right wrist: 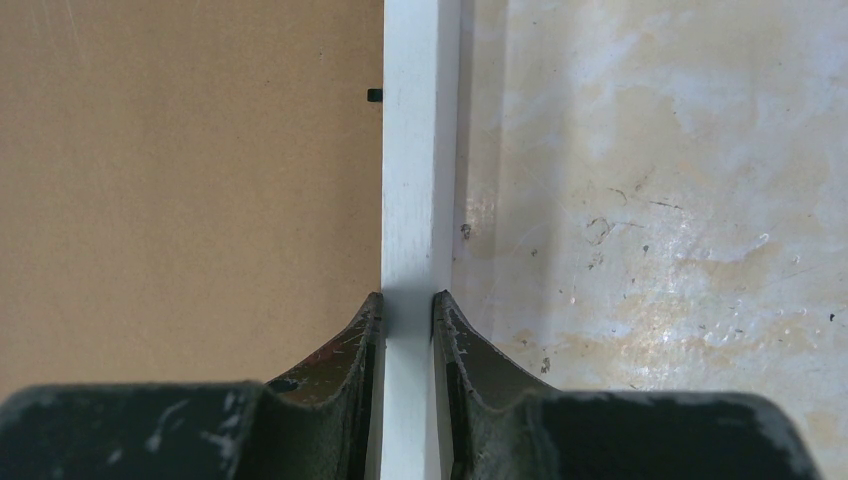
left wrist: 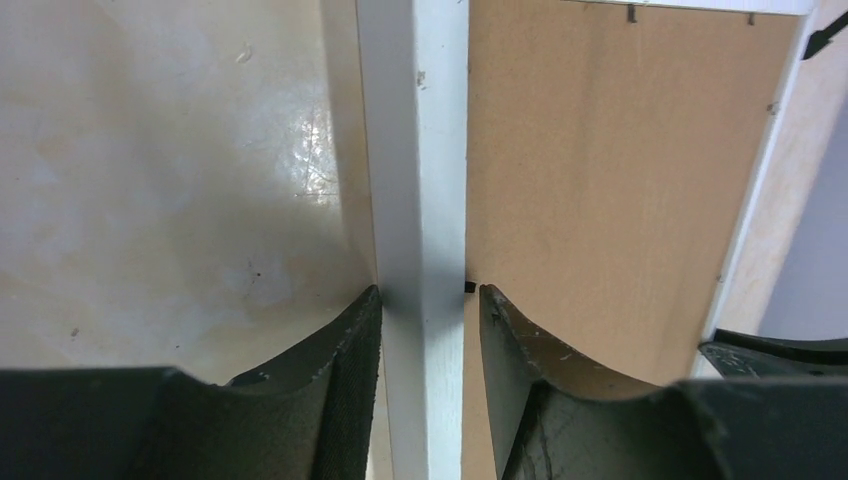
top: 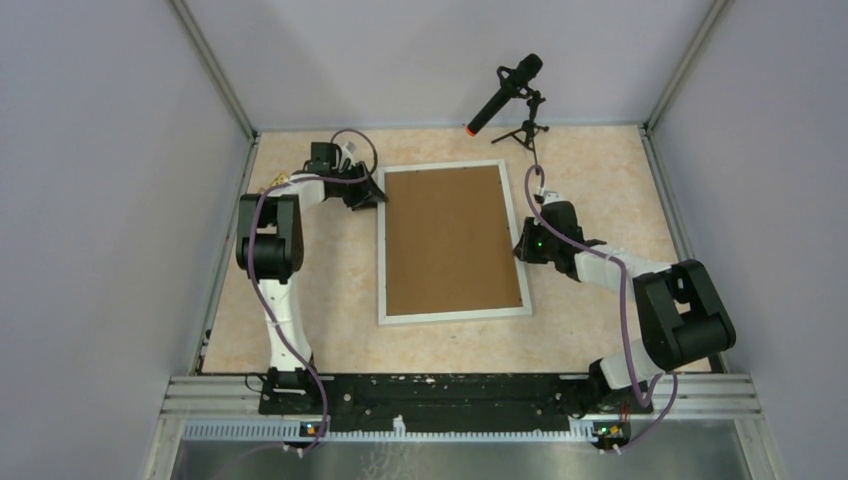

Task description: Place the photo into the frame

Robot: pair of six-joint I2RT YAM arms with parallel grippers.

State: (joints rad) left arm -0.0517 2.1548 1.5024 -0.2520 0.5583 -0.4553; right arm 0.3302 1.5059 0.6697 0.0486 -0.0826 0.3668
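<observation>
The frame point(top: 455, 314), thin white moulding, lies flat in the middle of the table with a brown backing board point(top: 450, 238) filling it. The photo is hidden. My left gripper point(top: 372, 193) sits at the frame's far left corner. In the left wrist view it straddles the left moulding point(left wrist: 420, 150): one finger touches it, and the other stands slightly off over the board point(left wrist: 600, 170), so the left gripper point(left wrist: 428, 293) is open. My right gripper point(top: 522, 245) is at the middle of the right side. The right gripper point(right wrist: 407, 297) is shut on the moulding point(right wrist: 418, 150).
A black microphone point(top: 505, 92) on a small tripod stands at the back right, just beyond the frame's far corner. Grey enclosure walls close in the marbled tabletop point(top: 600, 160). A small black retaining tab point(right wrist: 374, 95) sticks out over the board beside the right moulding.
</observation>
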